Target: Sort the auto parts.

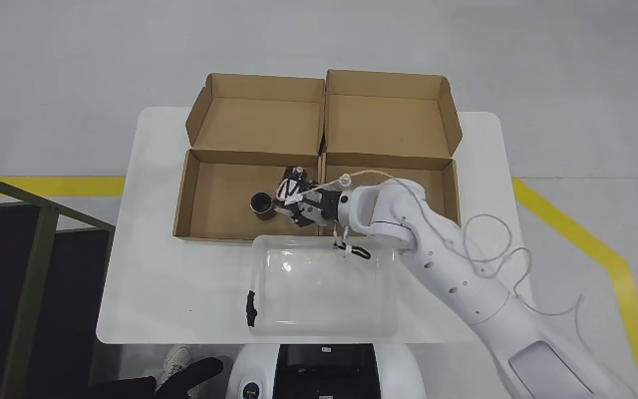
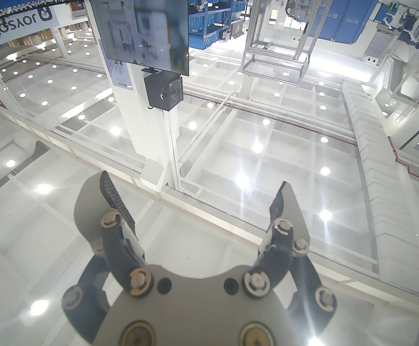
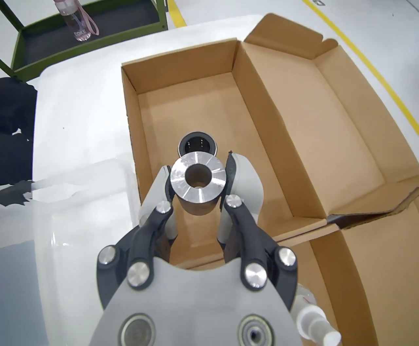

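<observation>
Mirrored logo lettering on a white banner [image 2: 26,18], the same mirrored lettering on a blue wall panel [image 2: 347,21], small blurred characters on a dark hanging screen [image 2: 154,46], pale print on a pink bottle [image 3: 78,23]

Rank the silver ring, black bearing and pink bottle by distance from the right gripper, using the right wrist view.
1. Silver ring: held in the right gripper.
2. Black bearing: on the box floor, just beyond.
3. Pink bottle: far off, on the green cart.

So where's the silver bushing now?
Right wrist view: silver bushing clamped in the right end effector, over the left box, close to the dark bearing inside.
</observation>
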